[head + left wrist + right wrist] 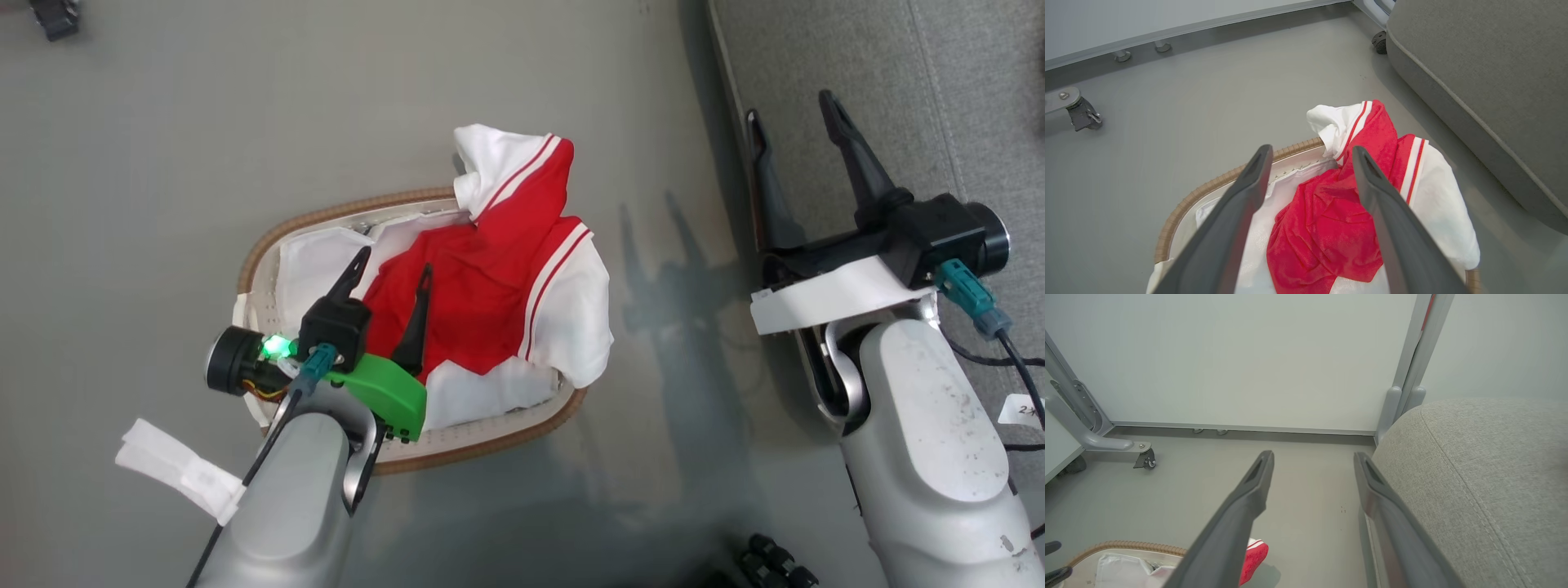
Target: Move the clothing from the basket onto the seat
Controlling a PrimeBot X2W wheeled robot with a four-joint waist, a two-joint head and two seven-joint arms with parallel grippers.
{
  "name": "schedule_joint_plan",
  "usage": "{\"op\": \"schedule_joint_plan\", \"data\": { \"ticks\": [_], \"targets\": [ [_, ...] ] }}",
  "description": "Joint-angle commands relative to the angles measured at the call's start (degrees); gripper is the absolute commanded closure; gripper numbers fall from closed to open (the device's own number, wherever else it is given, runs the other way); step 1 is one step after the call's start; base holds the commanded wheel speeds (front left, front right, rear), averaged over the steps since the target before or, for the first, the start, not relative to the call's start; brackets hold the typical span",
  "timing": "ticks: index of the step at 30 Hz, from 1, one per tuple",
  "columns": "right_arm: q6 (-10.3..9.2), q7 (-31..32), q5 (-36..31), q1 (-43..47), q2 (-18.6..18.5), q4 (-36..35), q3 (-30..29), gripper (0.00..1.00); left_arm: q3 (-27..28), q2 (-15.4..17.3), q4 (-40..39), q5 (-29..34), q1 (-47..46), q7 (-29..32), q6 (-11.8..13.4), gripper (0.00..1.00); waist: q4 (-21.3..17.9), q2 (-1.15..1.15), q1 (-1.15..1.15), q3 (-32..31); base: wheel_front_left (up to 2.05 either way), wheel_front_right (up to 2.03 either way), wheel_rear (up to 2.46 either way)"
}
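Here's the left gripper (393,265) poised over the basket (359,204), its two dark fingers spread wide with nothing between them. In the left wrist view they frame the crumpled red cloth below. Whether the tips touch the fabric, I can't tell. The clothing (482,286) sits heaped in the basket on the grey floor (204,122): a bright red body in the middle, and a white sleeve with red piping spilling over the rim on the side facing the seat (939,82). Another white-and-red fold stands up over the far rim. A plain white liner sheet (314,261) shows under it on the basket's left side, bunched against the wall. Over to the right gripper (792,109) — open too, fingers apart and empty. It hangs at the seat's near edge, one finger over the grey upholstery and the other along the border where the cushion meets the floor. The right wrist view shows the rounded, stitched cushion just beside that finger, with a corner of the basket and a scrap of red low at the left. The seat itself lies bare in what we see of it, close beside the basket but apart from it — a strip of floor runs between them. A green fitting (384,396) sits at the left wrist, above the basket's near rim.
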Motion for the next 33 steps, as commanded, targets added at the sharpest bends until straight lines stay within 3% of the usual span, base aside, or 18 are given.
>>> {"op": "schedule_joint_plan", "data": {
  "ticks": [1, 17, 33],
  "targets": [
    [-0.06, -0.3, 0.2, -1.3, -0.1, -0.5, 0.2, 0.0, 0.0, 0.4, 0.8, 1.1, -2.2, 0.0, -0.3, 0.0, -2.4, 0.0, 0.0, 5.0, 0.0, 0.0, 0.0],
    [-0.06, -0.3, 5.0, -5.6, 0.2, -7.0, 1.8, 0.0, -6.3, 4.3, 12.5, 6.6, -12.7, 0.0, -1.4, 0.0, -6.3, 0.0, 0.0, 14.0, 0.0, 0.0, 0.0],
    [-0.06, -0.3, 7.8, -7.3, 0.2, -9.8, 1.4, 0.0, -12.9, 9.0, 18.4, 9.4, -21.6, 0.0, -1.5, 0.0, -8.9, 0.0, 0.0, 20.3, 0.0, 0.0, 0.0]
  ]
}}
